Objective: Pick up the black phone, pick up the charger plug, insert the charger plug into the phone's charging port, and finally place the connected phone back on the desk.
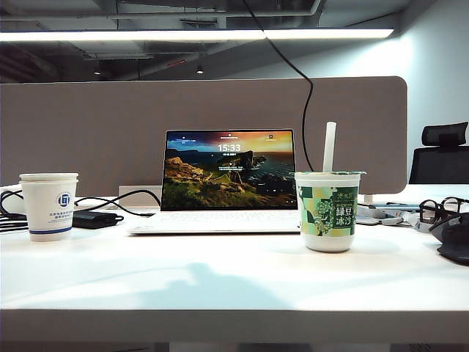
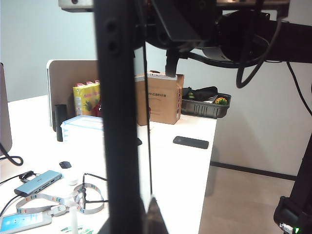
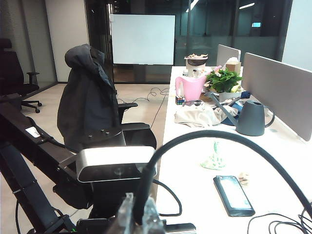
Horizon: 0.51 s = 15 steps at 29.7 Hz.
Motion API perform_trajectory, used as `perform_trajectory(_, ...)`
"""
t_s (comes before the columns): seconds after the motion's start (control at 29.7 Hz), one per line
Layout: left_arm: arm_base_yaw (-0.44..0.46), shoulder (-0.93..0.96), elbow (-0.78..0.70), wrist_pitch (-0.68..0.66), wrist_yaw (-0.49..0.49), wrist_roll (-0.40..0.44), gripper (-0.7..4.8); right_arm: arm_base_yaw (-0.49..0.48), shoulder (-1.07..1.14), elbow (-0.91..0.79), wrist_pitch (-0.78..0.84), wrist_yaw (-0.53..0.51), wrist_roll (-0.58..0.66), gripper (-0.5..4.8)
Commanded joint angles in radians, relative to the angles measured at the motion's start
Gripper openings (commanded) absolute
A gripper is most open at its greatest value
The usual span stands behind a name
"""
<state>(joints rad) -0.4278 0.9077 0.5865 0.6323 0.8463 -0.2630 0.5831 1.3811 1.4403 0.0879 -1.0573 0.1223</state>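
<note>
- left gripper [image 2: 141, 204]: the fingers [image 2: 119, 122] are squeezed together on a thin glossy dark slab seen edge-on. It looks like the black phone [image 2: 142, 122], held up off the desk, and only the left wrist view shows it.
- right gripper [image 3: 139, 217]: the fingers are pinched on the charger cable [image 3: 219, 134], which arcs up and away from the tips. The plug end is hidden in the grip.
- containers on the desk [image 1: 220, 279], which the exterior view shows:
  - a paper cup [image 1: 49, 207], can't see what's inside
  - a sealed green drink cup [image 1: 327, 211] with a straw [image 1: 330, 147] poking out
  - a laptop [image 1: 229, 172] open between the two cups
- beyond the left fingers: a clear tub [image 2: 83, 127], a cardboard box [image 2: 163, 100], a black tray [image 2: 207, 105] with odds and ends in it, and a dark handset [image 2: 190, 142] lying flat.
- beyond the right fingers: a grey watering can [image 3: 251, 118] and a pink jug [image 3: 191, 87]. A second flat handset [image 3: 234, 195] lies just under the cable's arc.
</note>
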Motion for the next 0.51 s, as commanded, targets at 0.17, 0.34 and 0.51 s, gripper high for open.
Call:
perform_trajectory(0.17,0.001,-0.006,0.010,0.094,-0.045,-0.014,-0.06,0.000,-0.006,0.000,-0.032,-0.018,-0.004,-0.01)
perform_trajectory(0.34,0.002,-0.006,0.010,0.109,-0.049,-0.033,-0.06,0.000,-0.006,0.000,-0.077,-0.018,-0.026,-0.01)
perform_trajectory(0.51,0.002,-0.006,0.010,0.110,-0.049,-0.033,-0.06,0.000,-0.006,0.000,-0.091,-0.020,-0.026,-0.01)
